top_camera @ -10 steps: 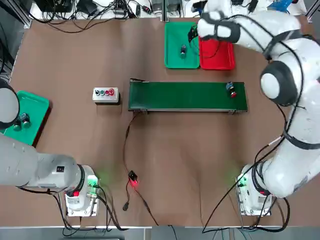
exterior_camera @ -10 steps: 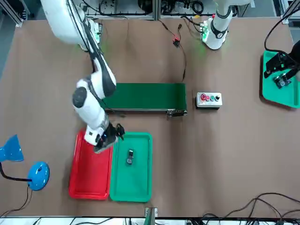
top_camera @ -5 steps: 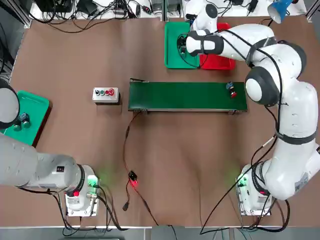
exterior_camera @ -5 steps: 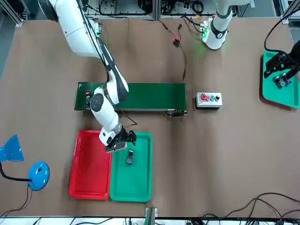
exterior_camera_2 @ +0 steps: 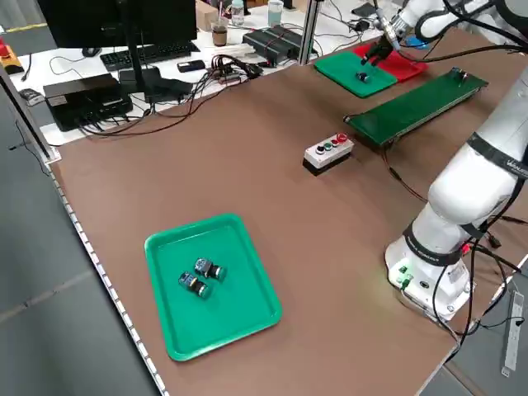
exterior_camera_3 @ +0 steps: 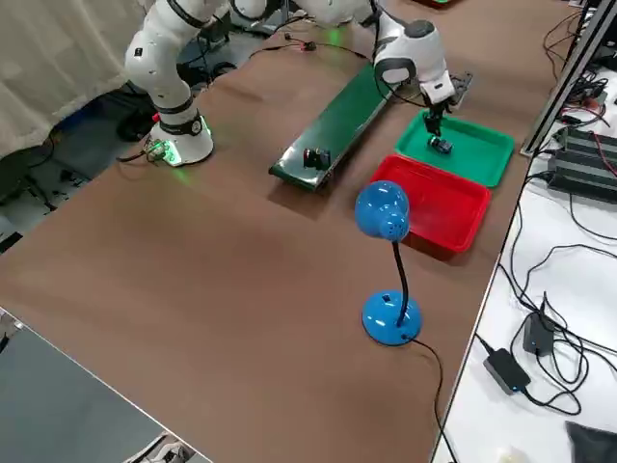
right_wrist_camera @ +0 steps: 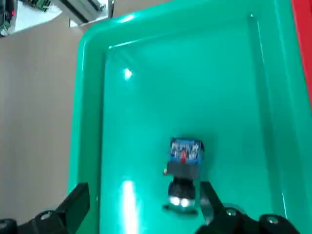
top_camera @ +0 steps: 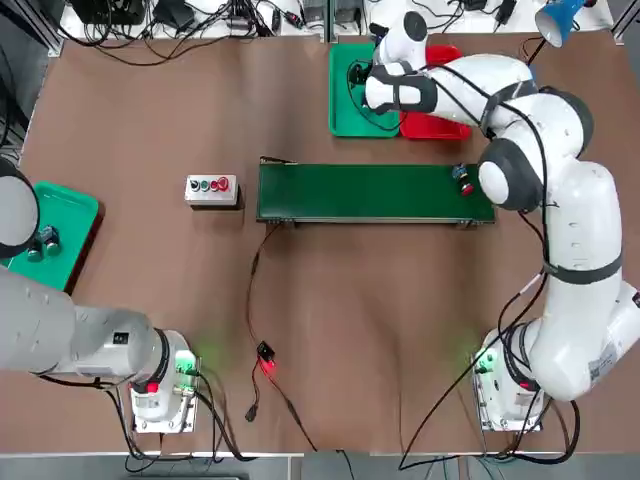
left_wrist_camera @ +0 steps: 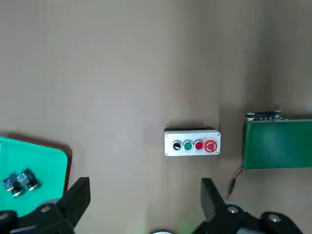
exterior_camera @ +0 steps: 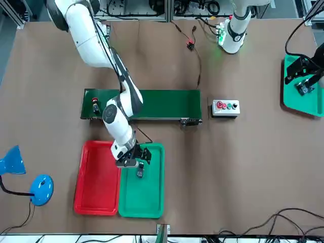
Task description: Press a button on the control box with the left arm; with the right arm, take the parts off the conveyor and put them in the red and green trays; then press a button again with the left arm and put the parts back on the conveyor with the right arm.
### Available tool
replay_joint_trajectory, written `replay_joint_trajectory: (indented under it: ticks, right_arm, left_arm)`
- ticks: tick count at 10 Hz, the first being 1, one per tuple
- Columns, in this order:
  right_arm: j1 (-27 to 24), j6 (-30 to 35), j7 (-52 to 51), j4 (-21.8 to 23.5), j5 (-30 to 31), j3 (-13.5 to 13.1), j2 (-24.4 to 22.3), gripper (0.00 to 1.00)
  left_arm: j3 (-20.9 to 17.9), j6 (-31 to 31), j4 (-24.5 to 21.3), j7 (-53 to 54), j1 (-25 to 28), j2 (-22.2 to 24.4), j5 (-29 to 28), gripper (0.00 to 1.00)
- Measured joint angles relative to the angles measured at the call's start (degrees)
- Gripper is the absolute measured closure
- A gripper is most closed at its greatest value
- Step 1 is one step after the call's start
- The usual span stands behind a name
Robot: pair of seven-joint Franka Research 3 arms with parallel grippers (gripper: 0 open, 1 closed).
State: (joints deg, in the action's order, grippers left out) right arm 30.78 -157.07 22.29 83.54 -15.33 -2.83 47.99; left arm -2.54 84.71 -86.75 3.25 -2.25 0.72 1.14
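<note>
The part (right_wrist_camera: 183,170) in the green tray (exterior_camera: 152,202) is what the right hand (exterior_camera: 136,161) is hovering over, fingers spread wide and holding nothing. It lies alone on the tray floor, well away from the wall the green tray shares with the red tray (exterior_camera: 96,187), which looks bare. A second part (exterior_camera: 95,105) sits on the conveyor (exterior_camera: 162,104), at the end farthest from the control box (exterior_camera: 225,107).

My guess is the hand is about to pick the part out of the green tray. To do it well, I'd centre the spread fingers on the part's body, line them across its narrow side, come straight down without nudging it toward the tray wall, then close and lift clear of the rim before swinging to the conveyor.

The left hand (left_wrist_camera: 141,214) hangs spread and idle, well back from the control box.
</note>
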Motion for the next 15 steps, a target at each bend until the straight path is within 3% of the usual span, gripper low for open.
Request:
replay_joint_trajectory:
  ticks: [4,8,14,15]
  right_arm:
    - [-3.16,-0.16,-3.12,-2.96,0.72,-0.54,2.28,0.01]
    - [-0.60,-3.09,-3.59,-3.04,1.01,-0.35,4.85,0.03]
    - [1.48,-5.68,-3.65,-3.10,2.26,-2.46,6.73,0.08]
    - [1.54,-5.79,-3.66,-3.10,2.47,-2.48,6.74,0.19]
  left_arm:
    - [0.00,-1.33,0.00,0.00,0.01,0.00,0.00,0.00]
    - [-0.01,-1.37,0.00,0.00,0.01,0.00,0.00,0.00]
    - [-0.04,-1.39,0.00,0.00,0.09,0.00,0.00,0.00]
    - [-0.06,-1.41,0.00,0.00,0.17,0.00,0.00,0.00]
